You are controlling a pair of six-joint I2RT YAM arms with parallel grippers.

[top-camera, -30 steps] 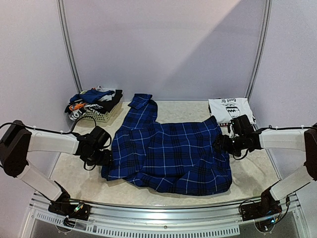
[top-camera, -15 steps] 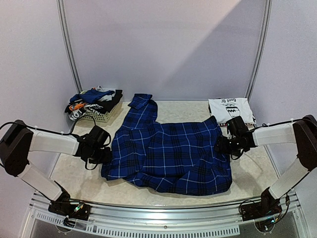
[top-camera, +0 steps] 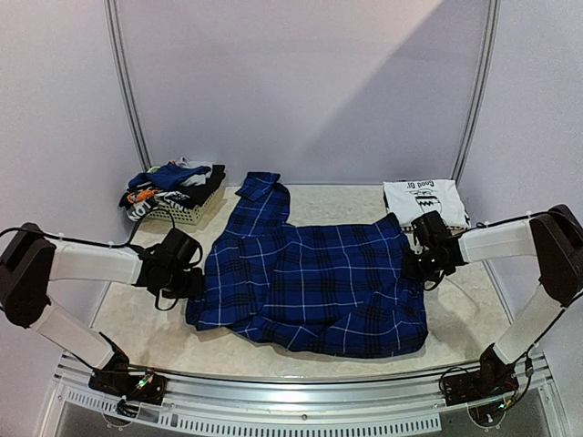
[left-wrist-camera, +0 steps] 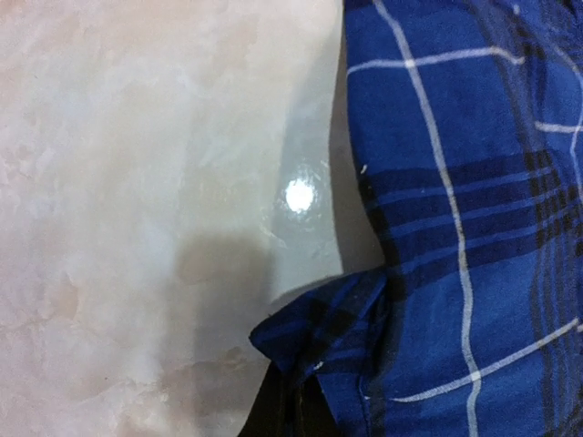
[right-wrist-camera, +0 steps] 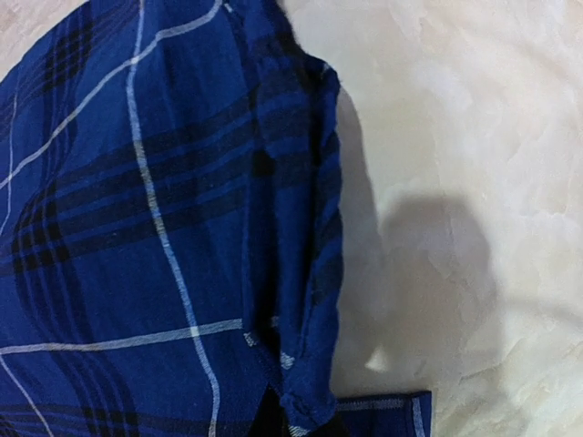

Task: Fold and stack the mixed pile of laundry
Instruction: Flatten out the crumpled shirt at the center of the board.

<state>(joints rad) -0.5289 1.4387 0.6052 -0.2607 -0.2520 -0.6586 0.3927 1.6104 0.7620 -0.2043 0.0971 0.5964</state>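
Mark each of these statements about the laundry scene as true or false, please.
1. The plaid shirt lies spread on the table between the two arms. True.
2. The white slatted basket is empty. False: garments are heaped in it.
3. The left gripper is shut on the shirt's left edge. True.
4. The white printed garment lies beside the basket. False: it lies at the far right.
5. The right gripper hangs open over the basket. False: it is shut on the shirt's right edge.

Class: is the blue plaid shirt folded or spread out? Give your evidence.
Spread: the plaid shirt lies wide across the table, one sleeve reaching toward the back.
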